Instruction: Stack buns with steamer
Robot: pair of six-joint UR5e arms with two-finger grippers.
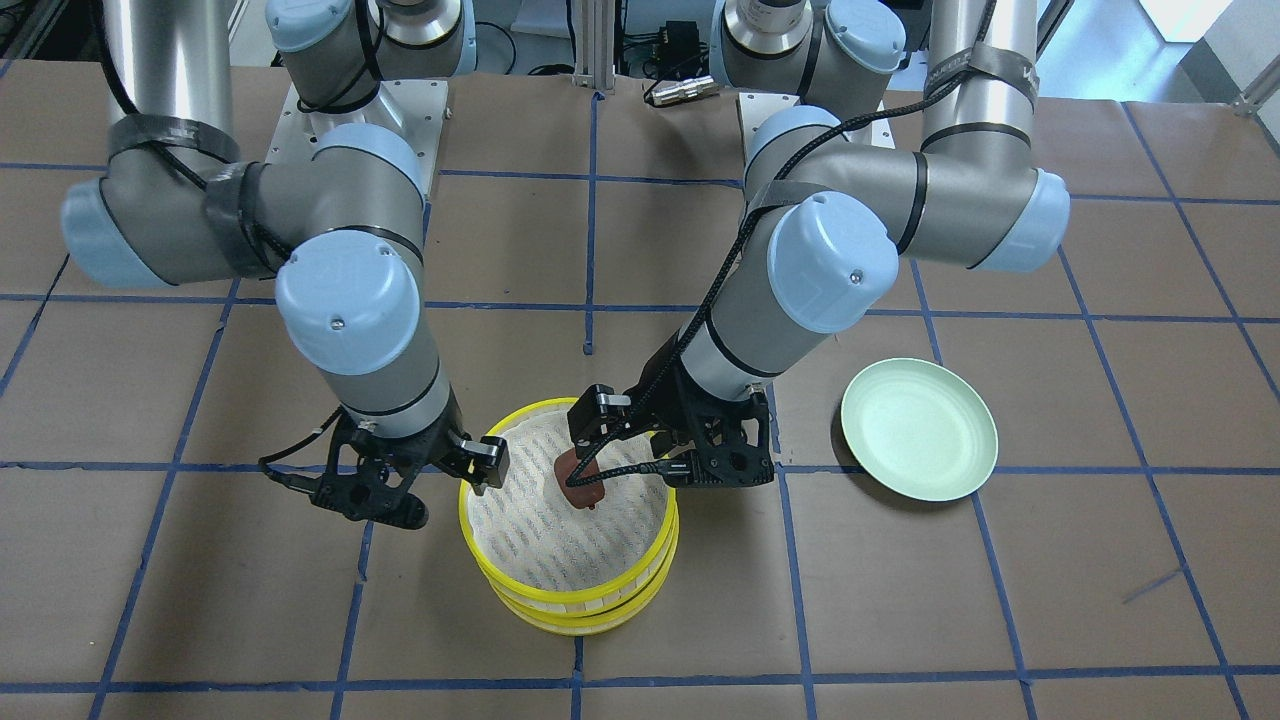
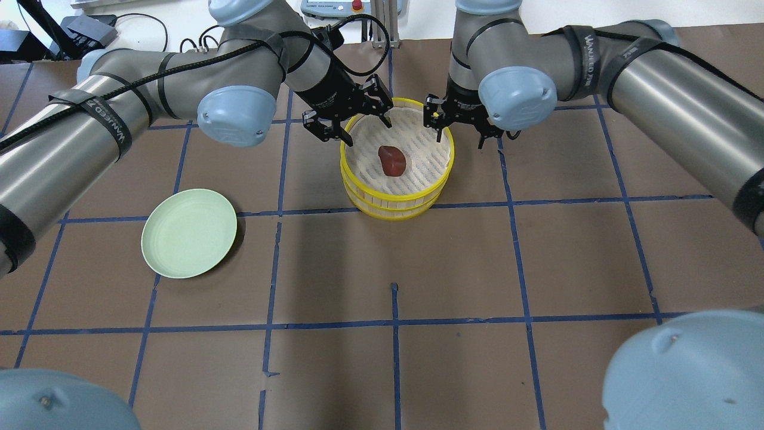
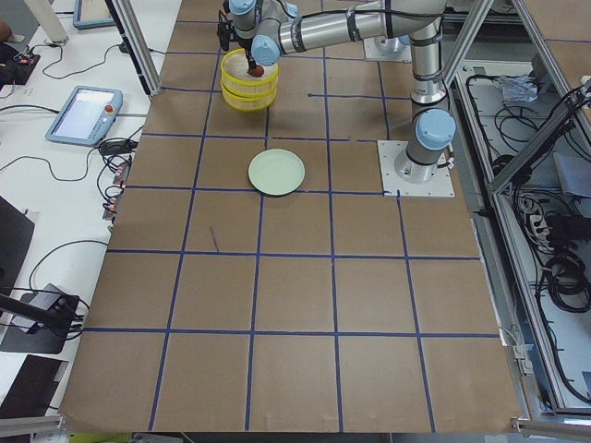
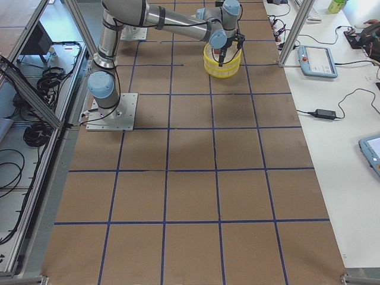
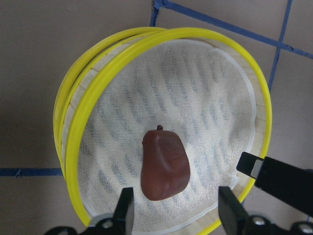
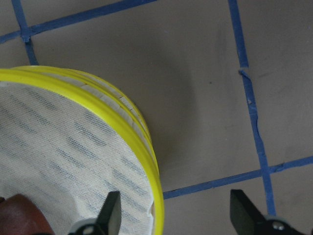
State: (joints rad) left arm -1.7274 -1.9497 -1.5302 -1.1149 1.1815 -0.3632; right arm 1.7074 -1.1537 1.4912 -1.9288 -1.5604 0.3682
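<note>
Dark bun (image 2: 391,160), reddish-brown and oval, is seen lying on the white cloth (image 5: 195,88) inside the top tier of the yellow steamer (image 2: 394,208), in the upper middle of the overhead frame. The tiers are stacked slightly shifted. The left gripper (image 2: 368,134) is held over the upper left rim with its fingers apart, the bun not gripped. The right gripper (image 2: 461,142) is spread too at the upper right rim, one finger over the cloth and one outside. A pale green plate (image 2: 188,233) is placed on the brown table (image 2: 394,358) at the middle left, well apart from the steamer
</note>
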